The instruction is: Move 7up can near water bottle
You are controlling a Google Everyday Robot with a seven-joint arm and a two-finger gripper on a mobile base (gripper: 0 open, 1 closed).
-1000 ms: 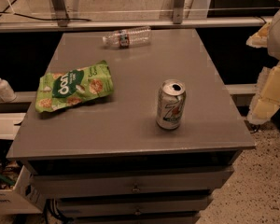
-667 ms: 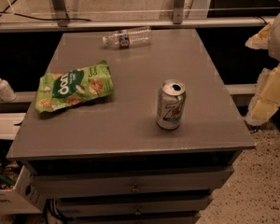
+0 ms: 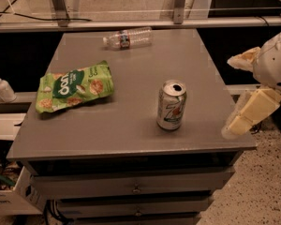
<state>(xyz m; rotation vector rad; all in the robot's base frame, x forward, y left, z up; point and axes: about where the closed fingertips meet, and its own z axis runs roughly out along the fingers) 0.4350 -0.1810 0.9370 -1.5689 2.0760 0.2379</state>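
On grey cabinet top (image 3: 131, 125), upright 7up can (image 3: 171, 105), water bottle (image 3: 128, 37) lying, claw (image 3: 230, 96) seemingly spread, right edge

Single camera view, set high in front of the grey flat-topped drawer cabinet (image 3: 131, 130) and tilted down across its top toward the far edge. It is moderately near: the whole top and the upper drawer fronts fit in frame. The pale two-finger gripper (image 3: 230, 95), fingers spread, sits at the right margin, with the cabinet top to its left.
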